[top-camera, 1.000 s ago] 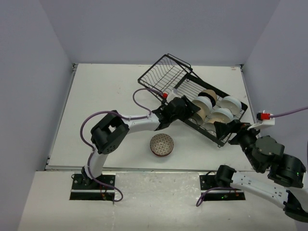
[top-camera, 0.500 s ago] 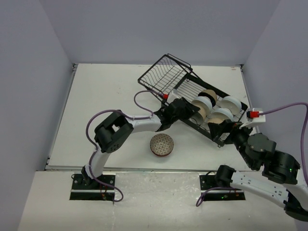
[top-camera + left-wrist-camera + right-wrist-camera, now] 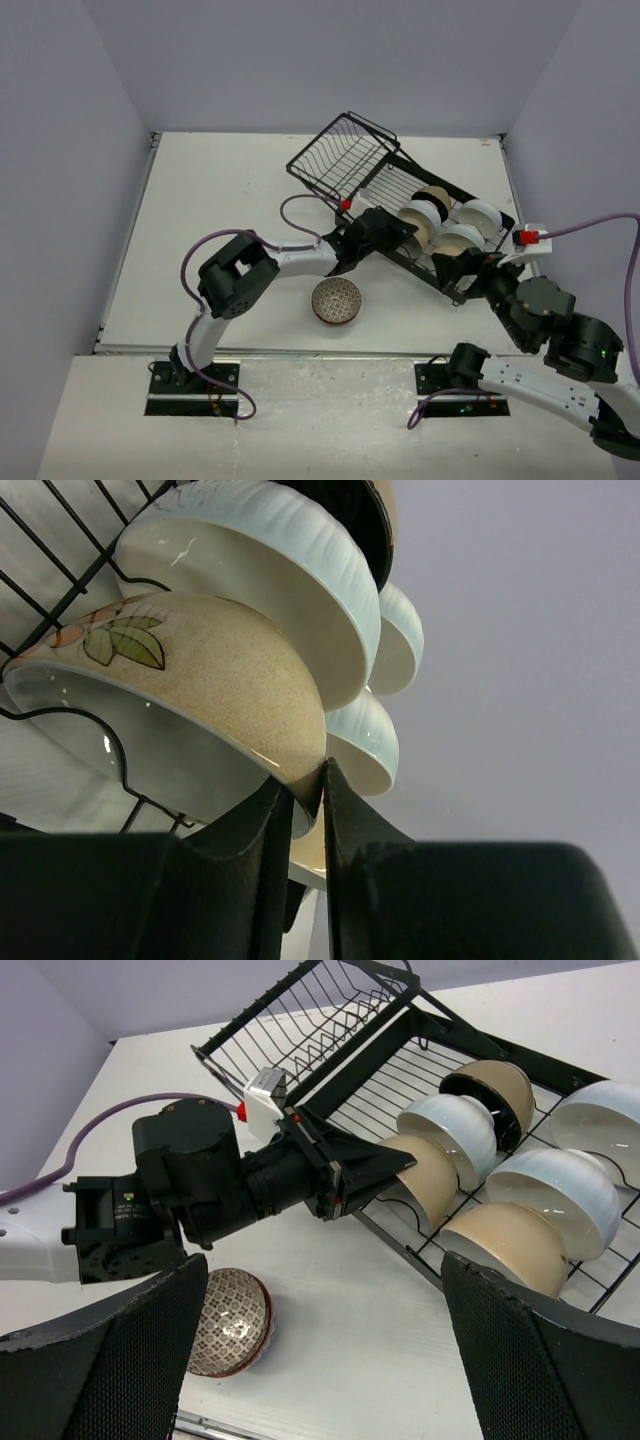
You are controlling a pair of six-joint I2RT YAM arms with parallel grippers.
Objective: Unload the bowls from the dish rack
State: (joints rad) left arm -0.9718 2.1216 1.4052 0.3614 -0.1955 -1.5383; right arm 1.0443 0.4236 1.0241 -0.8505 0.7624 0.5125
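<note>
Left hand [image 3: 322,770] narrow, fingers [image 3: 262,825] pinched on the rim of a tan speckled ceramic bowl with a leaf print [image 3: 230,670], one finger inside, one outside

That bowl stands on edge in the near-left slot of the black wire dish rack [image 3: 340,155], which sits askew at the back right of the white worktop [image 3: 220,200]

A white ribbed ceramic bowl [image 3: 290,580] stands just behind it, looks touching or nearly so; four more bowls on edge further along, incl. a tan bowl with black inside [image 3: 490,1085]

One brown patterned round bowl [image 3: 336,300] is already out, on the worktop near the front edge

Right hand [image 3: 462,272] wide, holding nothing, hovering by the rack's near-right corner

Step, as I read it: grip made, lift-out not yet done

Risks:
- grip is on the thin rim only, glazed surface, so the bowl may pivot or slip once its weight leaves the wires
- bowl is seated between wire tines; a pull that isn't along the slot could snag it and drag or tip the light rack
- white ribbed bowl behind may roll or topple when its neighbour goes
- set-down spot is close to the patterned bowl, chance of a knock
- right hand near the same rack end, arms could clash if both move in
</note>
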